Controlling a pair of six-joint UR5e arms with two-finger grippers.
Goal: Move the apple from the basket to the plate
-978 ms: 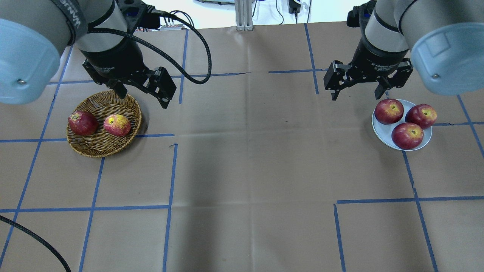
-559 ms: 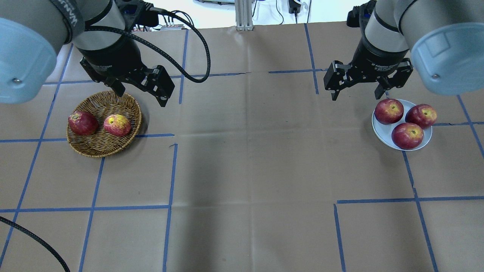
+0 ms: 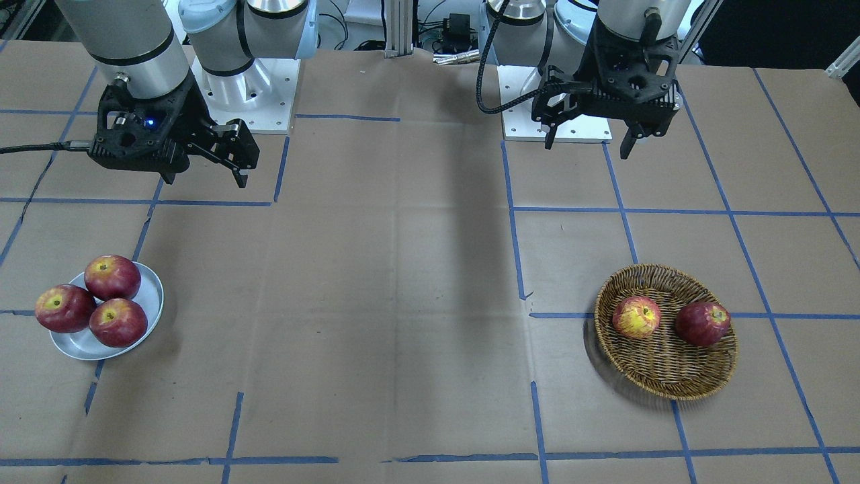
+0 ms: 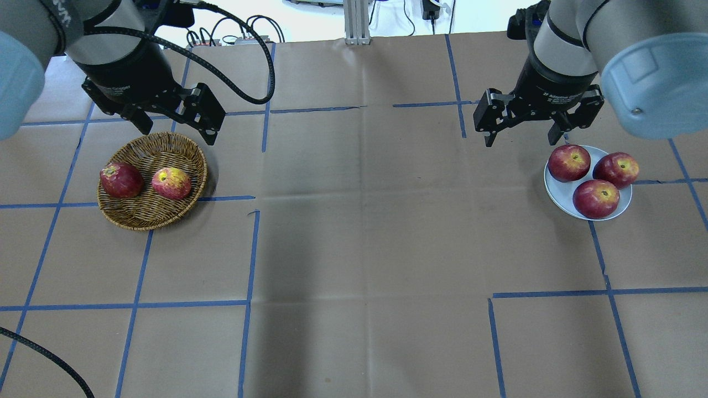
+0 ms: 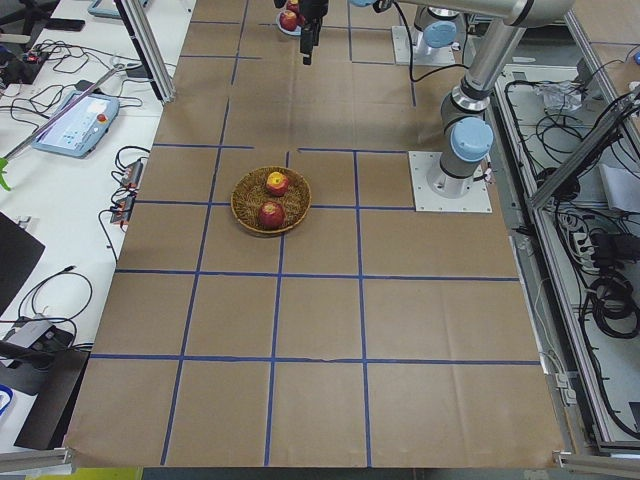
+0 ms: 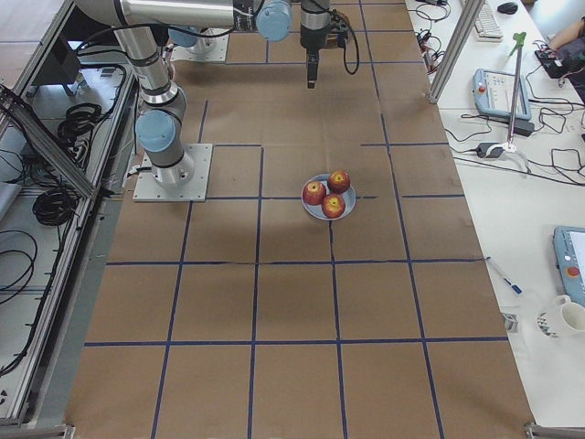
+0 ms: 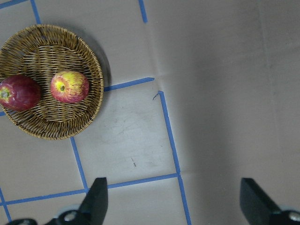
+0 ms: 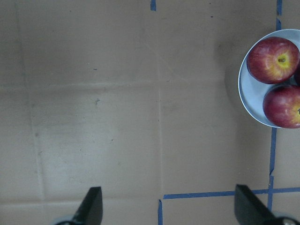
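Note:
The yellow-and-red apple [image 4: 172, 183] lies in the wicker basket [image 4: 149, 213] beside a dark red apple [image 4: 121, 180]; they also show in the front view, apple [image 3: 636, 317] and basket [image 3: 665, 370], and in the left wrist view, apple [image 7: 69, 86]. My left gripper [image 4: 178, 132] is open and empty, raised by the basket's near rim. The grey-white plate [image 4: 561, 193] at the right holds three dark red apples. My right gripper [image 4: 520, 142] is open and empty, hovering just left of the plate's near edge.
Brown paper with blue tape lines covers the table. The plate [image 8: 246, 93] shows at the right edge of the right wrist view. Both arm bases [image 3: 242, 87] stand at the robot's side of the table.
My left gripper has moved left and farther from the robot, away from the basket's right rim. The right arm and the apples have not moved.

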